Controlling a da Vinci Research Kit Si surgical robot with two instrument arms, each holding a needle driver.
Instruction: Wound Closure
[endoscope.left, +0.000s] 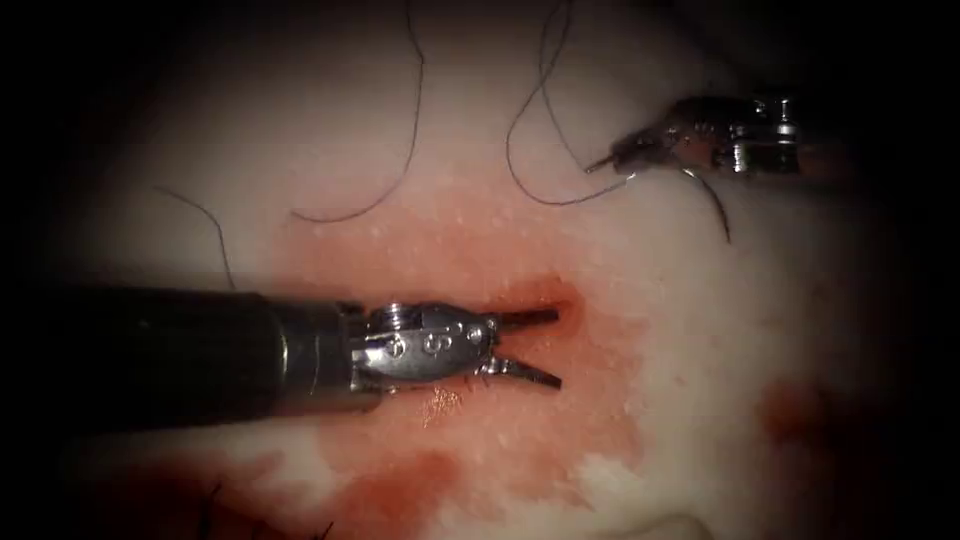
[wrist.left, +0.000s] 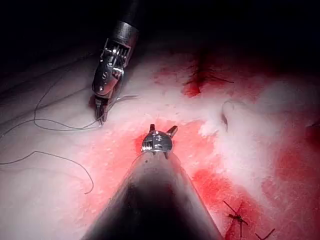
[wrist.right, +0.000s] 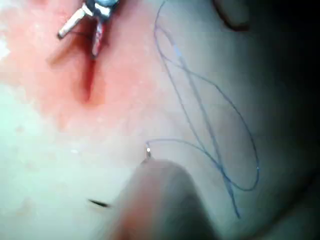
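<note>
Red fluid (endoscope.left: 500, 430) stains the pale tissue (endoscope.left: 680, 330) around the cut (endoscope.left: 545, 300), a short dark slit running left to right in the endoscope view. Lying along that slit is the left pincer (endoscope.left: 545, 347) — its two jaws stand apart, one tip at the cut's edge and the other just below it, with nothing between them. From the left wrist view the same left pincer (wrist.left: 162, 131) shows its jaws spread over the reddened patch, and from the right wrist view it (wrist.right: 80, 37) sits splayed beside the slit.

Well apart, up and to the right of the cut, the right pincer (endoscope.left: 605, 162) has its jaws together on the needle (endoscope.left: 712, 200), gripping it near the thread end; the curve hangs down past the tool and ends in a dark point free of the tissue. Thread (endoscope.left: 530, 150) leaves the needle at the jaws and loops loosely over the pale surface above the cut — one strand curls left, another runs up out of view. From the left wrist view the right pincer (wrist.left: 101, 116) points down at the tissue with thread (wrist.left: 55, 125) trailing away from it.
</note>
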